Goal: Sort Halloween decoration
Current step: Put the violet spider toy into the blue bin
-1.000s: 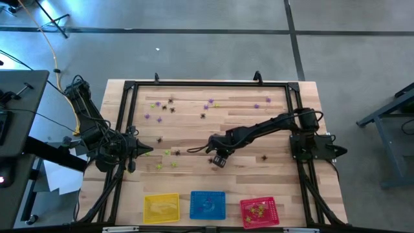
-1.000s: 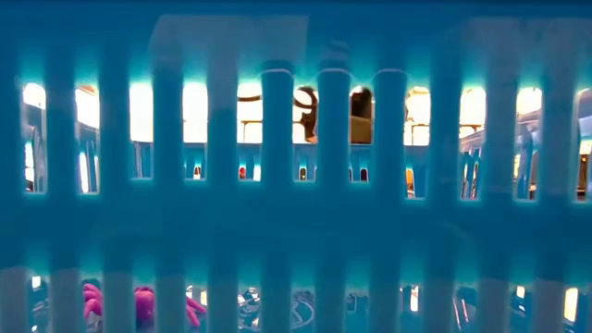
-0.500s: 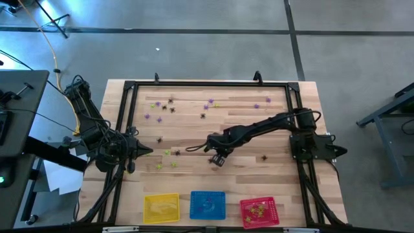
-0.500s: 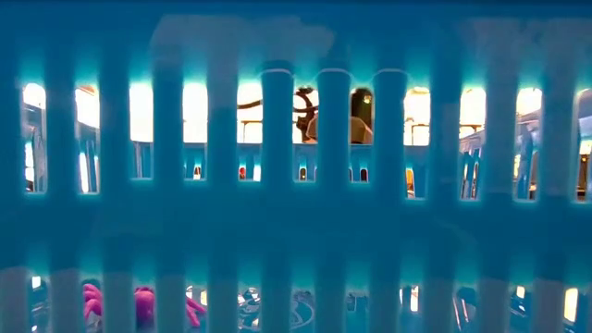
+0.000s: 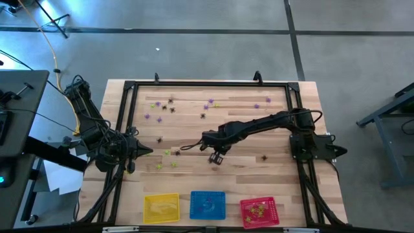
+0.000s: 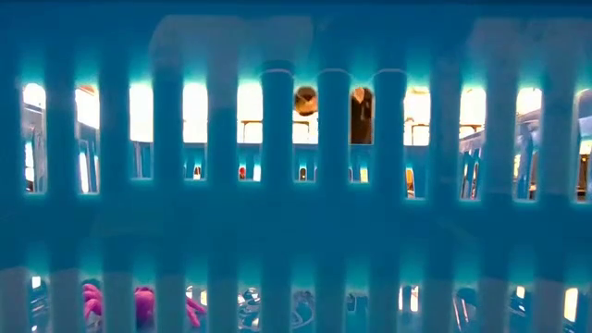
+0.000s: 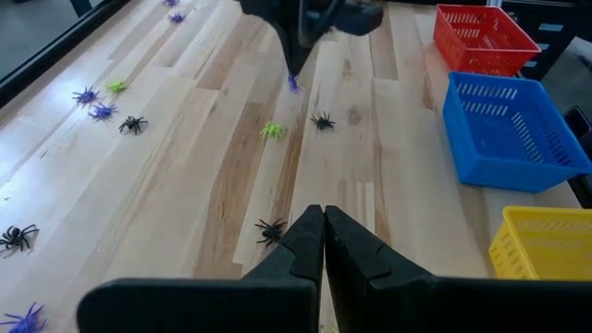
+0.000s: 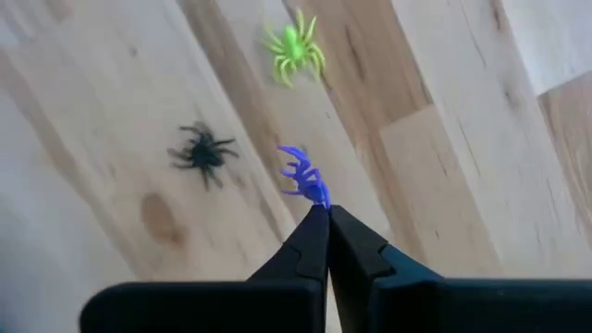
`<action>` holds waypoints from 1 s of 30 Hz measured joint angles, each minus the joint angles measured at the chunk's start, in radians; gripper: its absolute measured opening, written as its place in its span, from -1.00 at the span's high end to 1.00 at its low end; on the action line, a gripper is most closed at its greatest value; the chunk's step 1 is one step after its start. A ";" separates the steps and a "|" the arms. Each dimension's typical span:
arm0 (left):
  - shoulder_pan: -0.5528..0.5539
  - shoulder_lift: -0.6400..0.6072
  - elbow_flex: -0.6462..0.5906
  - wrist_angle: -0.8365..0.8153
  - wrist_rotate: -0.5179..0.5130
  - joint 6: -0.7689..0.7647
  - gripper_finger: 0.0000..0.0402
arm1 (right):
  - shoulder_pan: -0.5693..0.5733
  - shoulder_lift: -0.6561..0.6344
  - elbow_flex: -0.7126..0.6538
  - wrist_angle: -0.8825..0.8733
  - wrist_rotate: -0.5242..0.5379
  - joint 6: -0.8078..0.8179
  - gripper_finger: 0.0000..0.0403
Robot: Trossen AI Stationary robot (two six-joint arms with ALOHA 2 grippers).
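Tiny spider trinkets in black, purple and yellow-green lie scattered over the wooden table [image 5: 246, 171]. My right gripper [image 5: 217, 157] hangs over the table's middle, shut on a purple spider [image 8: 301, 176], which also shows in the left wrist view as the purple spider [image 7: 293, 83]. Under it on the wood lie a green spider [image 8: 294, 44] and a black spider [image 8: 202, 151]. My left gripper [image 7: 323, 215] waits shut and holding nothing at the table's left edge [image 5: 145, 151], with a black spider [image 7: 271, 229] lying just beyond its fingertips. My right gripper pinches the purple spider by one end [image 8: 317, 196] between its two fingertips. The fingers come from above, pointing almost straight down. The rest of the spider sticks out below the tips, lifted clear of the table.
Along the near edge stand a yellow basket [image 5: 160, 208], a blue basket [image 5: 207, 204] and a red basket [image 5: 259, 211] with some trinkets inside. The blue basket's wall [image 6: 296, 185] fills the low view. More spiders lie at the far left [image 5: 158, 107] and far right [image 5: 257, 105].
My right gripper has risen from the table and drifted a little toward the table's left edge, its fingers still pointing down.
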 joint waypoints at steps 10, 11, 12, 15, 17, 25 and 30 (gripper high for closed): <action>0.000 0.000 0.000 0.000 0.023 0.000 1.00 | 0.126 -0.001 0.177 -0.109 -0.059 0.093 1.00; 0.000 0.000 0.000 0.000 0.023 0.000 1.00 | 0.148 -0.001 0.194 -0.105 -0.062 0.119 1.00; 0.000 0.000 0.000 0.000 0.023 0.000 1.00 | 0.172 -0.002 0.209 -0.102 -0.065 0.144 1.00; 0.000 0.000 0.000 0.000 0.023 -0.001 1.00 | 0.249 -0.003 0.247 -0.092 -0.065 0.244 1.00; 0.000 0.000 0.000 0.003 0.023 -0.006 1.00 | 0.305 -0.003 0.262 -0.064 -0.054 0.328 1.00; 0.000 0.000 0.000 0.009 0.026 -0.118 1.00 | 0.513 0.014 0.266 0.170 0.137 0.616 1.00; 0.000 0.000 0.000 0.011 0.057 -0.149 1.00 | 0.579 0.039 0.266 0.162 0.271 0.708 1.00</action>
